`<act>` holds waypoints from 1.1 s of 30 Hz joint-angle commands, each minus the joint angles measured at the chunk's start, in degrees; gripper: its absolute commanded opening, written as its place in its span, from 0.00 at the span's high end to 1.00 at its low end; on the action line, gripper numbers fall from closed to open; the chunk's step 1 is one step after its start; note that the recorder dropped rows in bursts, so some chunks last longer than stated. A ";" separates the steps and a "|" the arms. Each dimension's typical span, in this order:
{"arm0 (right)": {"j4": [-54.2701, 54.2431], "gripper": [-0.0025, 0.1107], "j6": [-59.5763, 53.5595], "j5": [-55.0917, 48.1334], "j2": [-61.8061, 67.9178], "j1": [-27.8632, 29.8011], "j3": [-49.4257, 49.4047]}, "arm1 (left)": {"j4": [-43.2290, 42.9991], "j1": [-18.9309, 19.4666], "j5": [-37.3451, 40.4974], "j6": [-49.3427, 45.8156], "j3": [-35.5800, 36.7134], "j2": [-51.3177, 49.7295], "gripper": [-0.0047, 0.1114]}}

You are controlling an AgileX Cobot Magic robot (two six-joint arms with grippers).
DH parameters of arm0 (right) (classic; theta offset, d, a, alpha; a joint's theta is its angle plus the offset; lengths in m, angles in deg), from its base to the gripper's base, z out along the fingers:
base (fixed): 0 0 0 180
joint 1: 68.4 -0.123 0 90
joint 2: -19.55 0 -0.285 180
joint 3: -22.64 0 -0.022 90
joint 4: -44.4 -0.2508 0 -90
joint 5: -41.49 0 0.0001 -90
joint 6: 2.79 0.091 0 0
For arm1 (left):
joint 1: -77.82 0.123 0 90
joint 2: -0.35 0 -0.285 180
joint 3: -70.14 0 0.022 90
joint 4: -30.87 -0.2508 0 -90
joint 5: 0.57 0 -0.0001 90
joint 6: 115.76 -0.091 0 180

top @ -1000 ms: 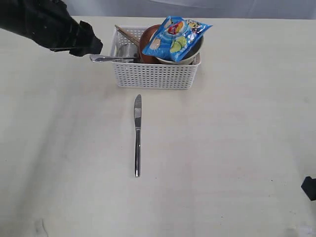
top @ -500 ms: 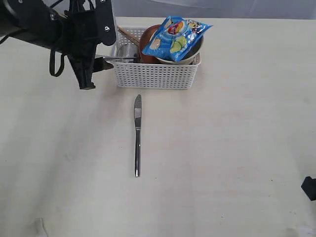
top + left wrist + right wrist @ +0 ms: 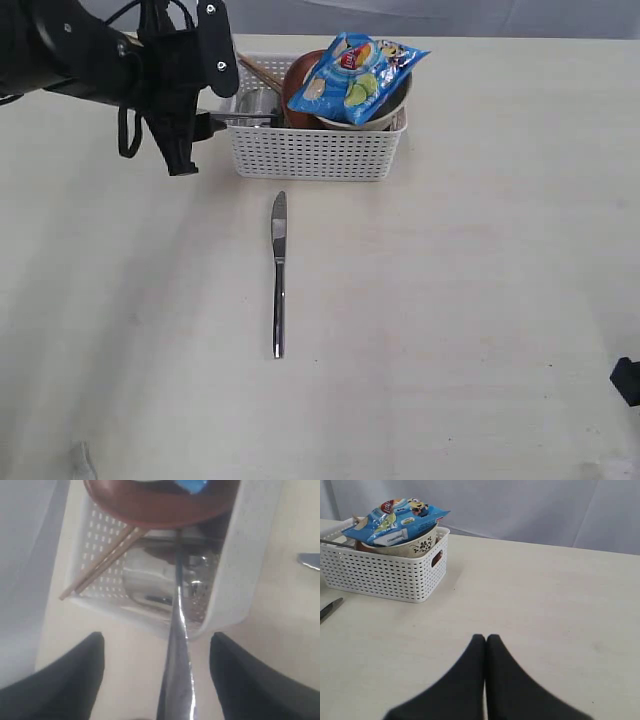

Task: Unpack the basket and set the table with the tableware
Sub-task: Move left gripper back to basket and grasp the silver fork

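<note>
One change matters. The view of a second earlier shows the left arm only as a blur in the upper left of the frame. The left pincer (image 3: 207, 128) now stands turned and set close at the left end of the basket (image 3: 315, 155). Its fingers (image 3: 75, 680) are spread wide. A steel handle, judged to be the fork handle (image 3: 240, 119), projects over the basket's left rim and lies in the gap between them, touching neither. Nothing is pinched. The step in hand is judged to be the approach to the fork; closing and lifting are not yet done.

All other items are unchanged:
- The knife (image 3: 278, 275) lies on the surface (image 3: 450, 300) at lower centre, apart from the basket.
- The plate (image 3: 298, 85), bowl (image 3: 372, 120), chopsticks (image 3: 262, 70) and steel cup (image 3: 258, 103) are in the basket.
- The chip bag (image 3: 355, 75) rests across the bowl.
- The right pincer (image 3: 486, 640) is pressed together and empty at the lower right edge.

Edges and room:
- The handle rests on the basket rim, with the cup and chopsticks just beside it inside.
- The lower finger sits close to the lattice wall, and contact there could shift the basket.
- Bare surface extends toward the left of the frame for a straight withdrawal.
- Open surface lies on both sides of the knife for placing the fork.
</note>
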 commanded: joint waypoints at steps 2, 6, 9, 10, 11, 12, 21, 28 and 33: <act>0.41 0.98 -0.02 0.25 -0.22 -0.13 -0.17 | -0.69 -0.11 0.30 -0.24 0.28 -0.21 0.46; 0.41 0.98 -0.02 0.25 -0.22 -0.13 -0.17 | -0.69 0.20 -0.72 -0.24 0.28 -1.86 0.48; 0.41 0.98 -0.02 0.25 -0.22 -0.13 -0.17 | -0.69 1.07 -0.40 -0.24 0.28 -3.53 0.56; 0.41 0.98 -0.02 0.25 -0.22 -0.13 -0.17 | -0.69 1.36 -0.40 -0.24 0.28 -3.89 0.58; 0.41 0.98 -0.02 0.25 -0.22 -0.13 -0.17 | -0.69 1.37 -0.74 -0.24 0.28 -4.02 0.61; 0.41 0.98 -0.02 0.25 -0.22 -0.13 -0.17 | -0.69 1.62 -0.86 -0.24 0.28 -4.09 0.64; 0.41 0.98 -0.02 0.25 -0.22 -0.13 -0.17 | -0.69 1.85 -3.79 -0.32 0.28 -4.09 0.96; 0.41 0.98 -0.02 0.25 -0.22 -0.13 -0.17 | -0.69 1.85 -3.07 0.00 0.28 -1.23 0.96; 0.41 0.98 -0.02 0.25 -0.22 -0.13 -0.17 | -0.69 1.97 0.87 0.21 0.28 4.91 0.96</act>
